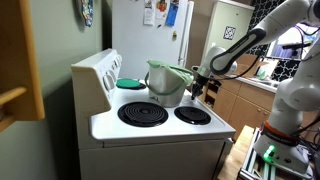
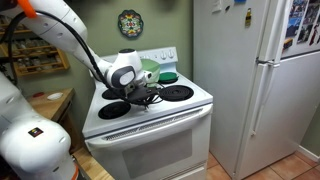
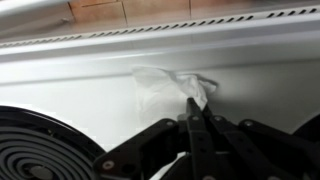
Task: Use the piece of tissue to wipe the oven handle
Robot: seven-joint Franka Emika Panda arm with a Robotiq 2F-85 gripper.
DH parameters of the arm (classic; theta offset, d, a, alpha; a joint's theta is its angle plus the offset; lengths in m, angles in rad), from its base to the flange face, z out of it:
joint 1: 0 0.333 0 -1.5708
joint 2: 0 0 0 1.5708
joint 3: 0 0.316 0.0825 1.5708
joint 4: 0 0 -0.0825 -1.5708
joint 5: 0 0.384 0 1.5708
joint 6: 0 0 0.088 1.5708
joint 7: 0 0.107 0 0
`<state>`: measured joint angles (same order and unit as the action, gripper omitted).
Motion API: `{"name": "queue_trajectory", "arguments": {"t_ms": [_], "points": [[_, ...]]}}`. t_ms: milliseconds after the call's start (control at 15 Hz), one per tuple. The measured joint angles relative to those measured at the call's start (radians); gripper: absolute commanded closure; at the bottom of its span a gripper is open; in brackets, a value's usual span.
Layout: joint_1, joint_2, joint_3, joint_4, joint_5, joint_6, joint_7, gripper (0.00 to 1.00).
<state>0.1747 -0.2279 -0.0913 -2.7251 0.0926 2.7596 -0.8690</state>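
In an exterior view claw (image 1: 198, 90) sits low over stove surface (image 1: 160, 130), tissue too small to see; in an exterior view oven handle (image 2: 150, 128) lies below & fwd of claw (image 2: 150, 97); wrist view: claw (image 3: 192, 104) pinched closed on tissue (image 3: 160, 85), which is bunched ahead on the stovetop.

We are looking at a home kitchen: a white electric range (image 2: 150, 115) with black coil burners (image 1: 143, 114) and a raised control panel (image 1: 97, 72) stands against a green wall (image 2: 90, 25), with a plastic bucket (image 1: 166, 82) on its far side. Just right of the range in an exterior view we see a tall white refrigerator (image 2: 255, 80), with papers and magnets (image 1: 160, 12) stuck to it, and a wooden counter and shelves stand at the far left. A decorative plate (image 2: 130, 22) hangs on the wall above the range, and we see reddish floor tiles (image 2: 285, 165) at the near right.
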Motion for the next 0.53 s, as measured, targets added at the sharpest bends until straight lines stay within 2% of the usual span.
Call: {"name": "queue_trajectory", "arguments": {"t_ms": [333, 400, 533], "points": [[-0.333, -0.046, 0.167, 0.009, -0.415, 0.0, 0.293, 0.97], [-0.373, -0.055, 0.175, 0.011, -0.498, -0.001, 0.359, 0.96], [-0.41, -0.061, 0.169, 0.017, -0.613, -0.009, 0.465, 0.96]]}}
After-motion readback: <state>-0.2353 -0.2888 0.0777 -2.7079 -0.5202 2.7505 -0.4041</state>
